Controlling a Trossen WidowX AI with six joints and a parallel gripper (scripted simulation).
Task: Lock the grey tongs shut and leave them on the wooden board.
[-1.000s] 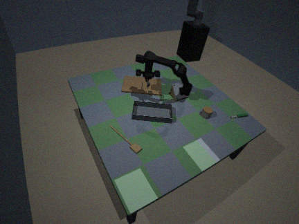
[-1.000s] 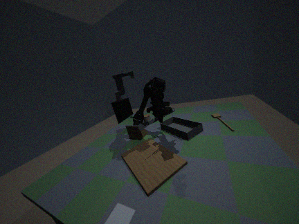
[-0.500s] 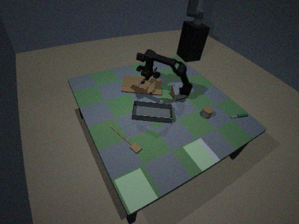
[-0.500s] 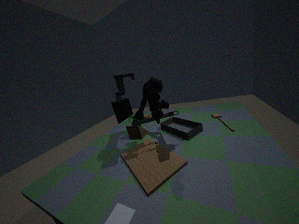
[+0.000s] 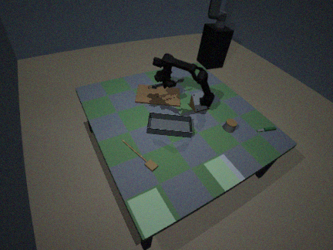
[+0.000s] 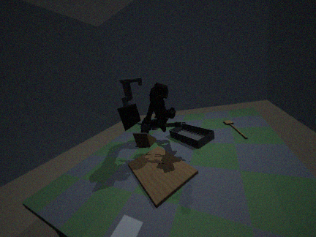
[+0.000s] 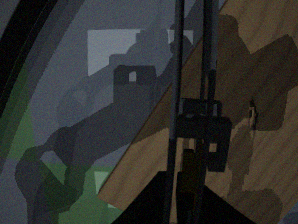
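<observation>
The wooden board (image 5: 142, 96) (image 6: 157, 188) (image 7: 272, 172) lies flat on the table. The grey tongs (image 5: 179, 80) (image 6: 175, 124) (image 7: 178, 75) are off the tin, held roughly level above the board. In the wrist view their arms run as long, narrow, nearly parallel bars. My gripper (image 5: 168, 85) (image 6: 163, 129) (image 7: 172, 181) is shut on the tongs, over the board's side towards the arm. Shadows of arm and tongs fall on the board. Whether the lock has caught cannot be seen. The roasting tin (image 5: 169, 134) (image 6: 184, 140) stands empty.
A wedge-shaped block (image 5: 193, 103) (image 6: 140, 140) stands beside the board near the arm's base. A round tub (image 5: 230, 126), a green-handled tool (image 5: 270, 129) and a wooden spatula (image 5: 151, 165) (image 6: 228, 122) lie farther off. A dark box-like stand (image 5: 215, 46) (image 6: 129, 116) is behind the arm.
</observation>
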